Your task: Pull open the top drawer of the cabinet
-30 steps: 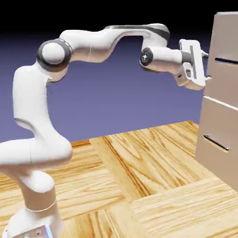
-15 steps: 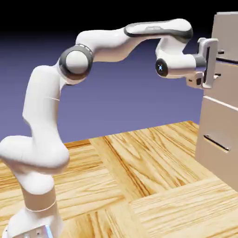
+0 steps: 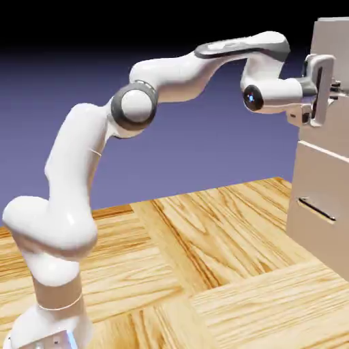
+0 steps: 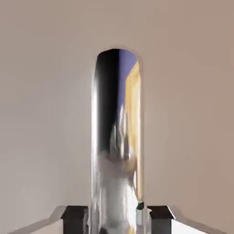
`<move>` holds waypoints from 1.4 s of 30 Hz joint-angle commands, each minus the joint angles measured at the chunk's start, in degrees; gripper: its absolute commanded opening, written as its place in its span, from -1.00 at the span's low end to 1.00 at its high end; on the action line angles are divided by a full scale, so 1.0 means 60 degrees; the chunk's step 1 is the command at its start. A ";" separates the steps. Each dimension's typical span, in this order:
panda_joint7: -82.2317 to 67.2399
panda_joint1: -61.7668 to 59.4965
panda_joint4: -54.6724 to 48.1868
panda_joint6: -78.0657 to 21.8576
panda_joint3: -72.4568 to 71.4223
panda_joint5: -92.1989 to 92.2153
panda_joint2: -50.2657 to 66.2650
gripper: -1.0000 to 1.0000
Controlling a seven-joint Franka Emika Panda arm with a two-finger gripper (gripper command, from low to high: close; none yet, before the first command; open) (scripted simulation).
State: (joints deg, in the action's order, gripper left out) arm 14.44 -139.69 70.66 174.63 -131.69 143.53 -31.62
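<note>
Cabinet (image 3: 326, 170) at the exterior view's right edge, standing on the wood-grain tabletop (image 3: 204, 272). Top drawer (image 3: 334, 116) is its uppermost front, up near the top right corner, with the lower drawer (image 3: 320, 204) and its dark bar handle beneath it. No inside of either drawer shows, so contents cannot be told. White arm reaches level across to the top drawer's front. Hand (image 3: 332, 93) sits right at that front. In the hand view, the shiny metal handle (image 4: 116, 137) fills the middle, running away from the lens against the plain beige front, both dark fingertips (image 4: 75, 215) pinching it from either side, hand clamped on the handle.
</note>
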 commanded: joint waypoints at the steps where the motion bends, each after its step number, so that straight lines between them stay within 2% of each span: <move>1: -0.0357 0.0313 0.0348 -0.0078 0.0272 0.0307 0.0208 -1.00; 10: -0.3278 0.3405 0.2956 -0.0518 0.2844 0.2374 0.2007 -1.00; 20: -0.5375 0.6865 0.4381 -0.0628 0.5940 0.3662 0.3115 -1.00; 33: -0.5342 1.1361 0.5636 -0.0841 1.0368 0.3661 0.2937 -1.00; 42: -0.3237 1.4399 0.7599 -0.1273 1.3478 0.2413 0.1250 -1.00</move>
State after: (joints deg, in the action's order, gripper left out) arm -4.96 -53.33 116.26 166.96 -50.82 158.00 -24.12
